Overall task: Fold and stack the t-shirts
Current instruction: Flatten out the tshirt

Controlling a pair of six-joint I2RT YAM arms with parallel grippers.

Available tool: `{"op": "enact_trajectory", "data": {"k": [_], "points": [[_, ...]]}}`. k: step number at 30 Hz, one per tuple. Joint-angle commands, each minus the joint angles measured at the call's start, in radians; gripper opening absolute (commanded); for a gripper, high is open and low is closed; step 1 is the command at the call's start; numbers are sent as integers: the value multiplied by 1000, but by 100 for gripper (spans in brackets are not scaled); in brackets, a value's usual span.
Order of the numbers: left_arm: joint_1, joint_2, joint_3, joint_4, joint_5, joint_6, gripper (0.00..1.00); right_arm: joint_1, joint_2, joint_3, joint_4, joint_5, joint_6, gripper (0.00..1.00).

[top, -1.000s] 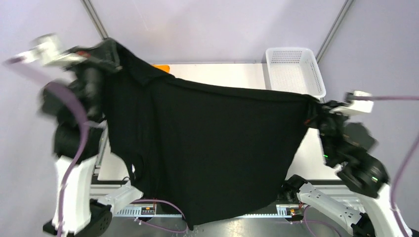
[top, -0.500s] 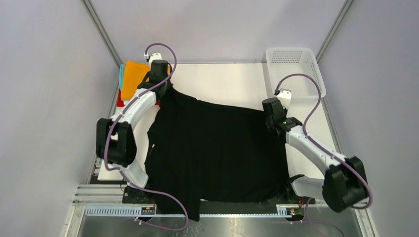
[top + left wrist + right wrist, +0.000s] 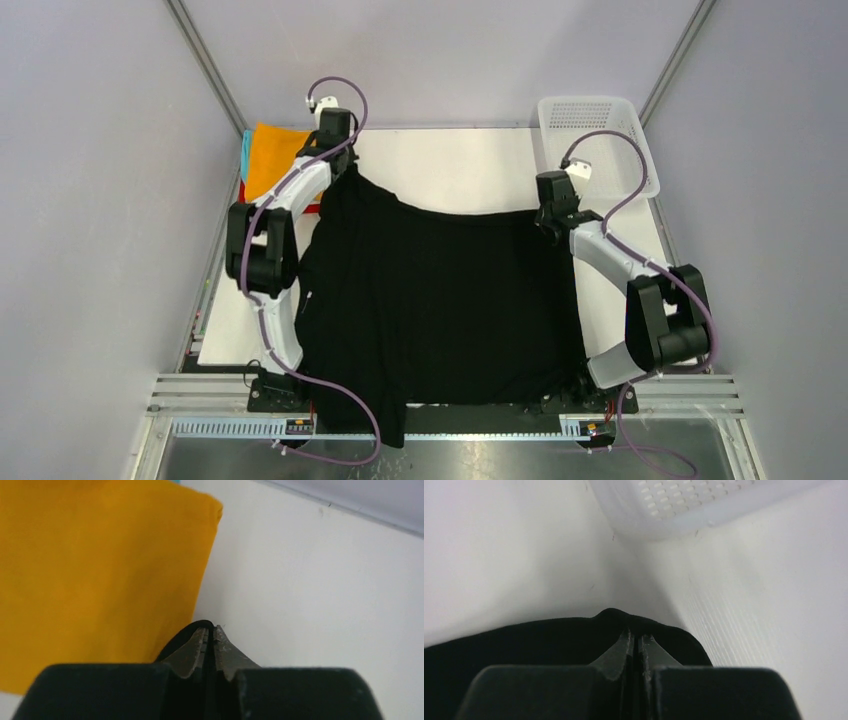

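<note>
**Inspector:** What has changed in the last second?

**Operator:** I had the black t-shirt hanging in the air. It is now spread on the desk, its hem over the near edge. My left hand and right hand each pinch its far edge, jaws closed on cloth.

**Inspector:** Anything obscured?

**Operator:** The far left corner. The orange shirt lies on top there, and I cannot make out what is beneath it.

The large plain black cloth t-shirt lies spread nearly flat across the middle of the worktop, its lower edge hanging off at the bottom of the frame. The left gripper and right gripper pinch its two upper corners. A folded orange cloth rectangle lies at upper left, with a teal cloth edge showing beside it.
</note>
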Motion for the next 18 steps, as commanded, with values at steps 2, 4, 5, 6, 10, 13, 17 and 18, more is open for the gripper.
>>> {"op": "enact_trajectory", "data": {"k": [2,4,5,6,10,13,17,18], "points": [[8,156,250,-29,45,2,28,-40,79,112,29,-16,23,4],[8,222,370,-87,51,9,60,-43,109,146,-12,-9,22,13],[8,248,426,-122,60,8,73,-42,112,159,-28,-13,22,28],[8,264,470,-161,77,1,85,-43,111,164,-36,-23,23,43],[6,191,426,-194,187,-48,99,-43,68,143,-66,-116,16,74],[7,71,261,-173,227,-92,99,-42,22,100,-86,-247,15,86],[6,-62,22,-168,284,-171,99,-18,-53,10,-82,-348,27,99],[4,-87,-36,-156,304,-187,99,-10,-69,-16,-71,-371,29,99]]}}
